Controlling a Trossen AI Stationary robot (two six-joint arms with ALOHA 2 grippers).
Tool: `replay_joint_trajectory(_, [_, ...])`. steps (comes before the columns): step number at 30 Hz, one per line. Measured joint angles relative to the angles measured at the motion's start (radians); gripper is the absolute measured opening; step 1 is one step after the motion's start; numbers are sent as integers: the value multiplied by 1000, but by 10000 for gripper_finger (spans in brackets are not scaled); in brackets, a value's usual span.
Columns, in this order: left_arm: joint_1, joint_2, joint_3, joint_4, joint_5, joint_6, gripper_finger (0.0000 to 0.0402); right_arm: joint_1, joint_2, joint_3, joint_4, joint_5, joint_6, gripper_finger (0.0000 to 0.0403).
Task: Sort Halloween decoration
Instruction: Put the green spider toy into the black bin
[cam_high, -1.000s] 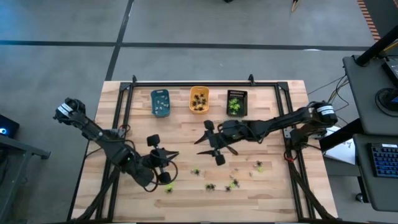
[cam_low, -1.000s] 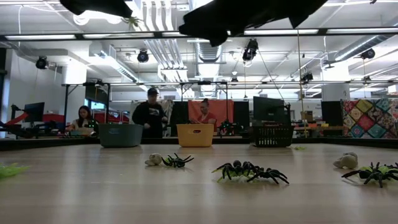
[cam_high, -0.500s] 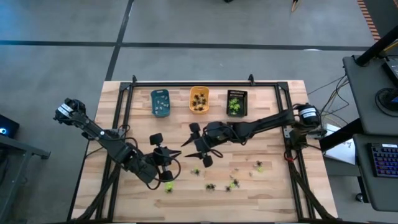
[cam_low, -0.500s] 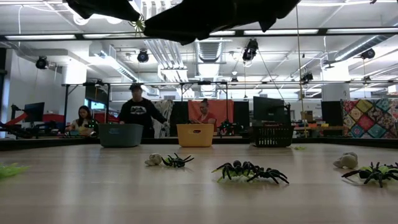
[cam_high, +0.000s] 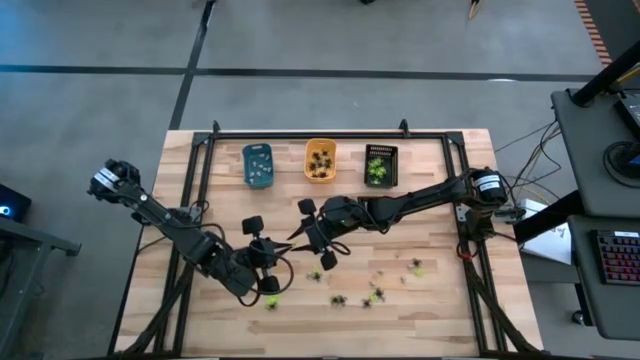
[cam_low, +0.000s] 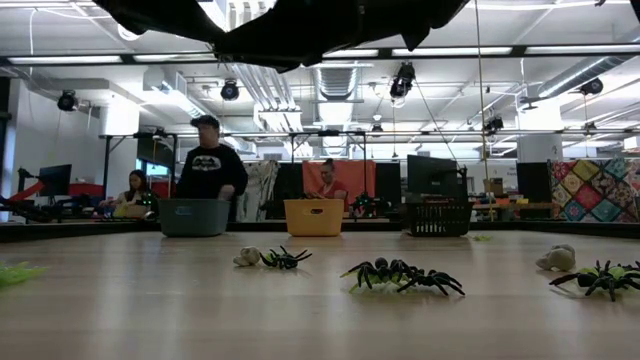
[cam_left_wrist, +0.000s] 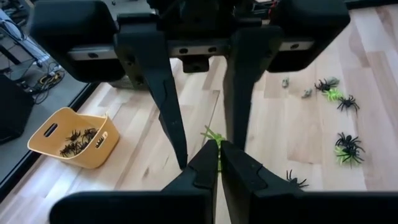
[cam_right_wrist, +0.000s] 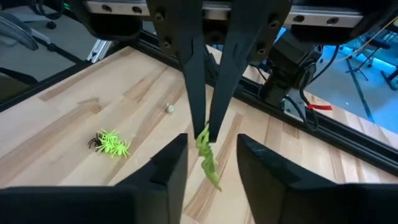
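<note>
text: none legible | labels: none | signs: none

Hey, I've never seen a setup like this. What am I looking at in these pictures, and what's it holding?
It is a robot with two dark arms at a wooden table. One picture looks straight down, one looks level across the tabletop, and two come from cameras on the arms' wrists. Small plastic spiders lie loose on the wood; a blue tray, an orange tray and a black tray stand in a row. The left arm has its jaws shut on a yellow-green spider. The right arm has its jaws open on either side of that spider.
</note>
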Motion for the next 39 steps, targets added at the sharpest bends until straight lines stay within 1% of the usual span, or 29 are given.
replay_joint_trajectory(8, [1, 20, 0, -1, -4, 0, 0, 0, 0, 0, -33, -1, -13, 40])
replay_joint_trajectory(11, [1, 15, -1, -4, -4, 0, 0, 0, 0, 0, -36, -1, -23, 16])
replay_joint_trajectory(16, [2, 13, -1, -8, -5, -1, 7, 0, 0, 0, -37, 0, -23, 11])
replay_joint_trajectory(23, [2, -8, -1, -63, -11, -1, 58, -3, 0, 0, -48, 0, 8, 10])
replay_joint_trajectory(26, [2, -22, -1, -112, -11, -2, 79, -12, -7, 1, -91, 0, 21, 9])
replay_joint_trajectory(30, [2, -44, -1, -180, -2, -12, 96, -41, -13, 58, -270, 8, 57, 9])
replay_joint_trajectory(34, [2, -65, -1, -218, -1, -22, 101, -89, -15, 137, -517, 28, 82, 9])
replay_joint_trajectory(39, [2, -73, -1, -255, -1, -47, 101, -159, -15, 249, -893, 194, 93, 9])
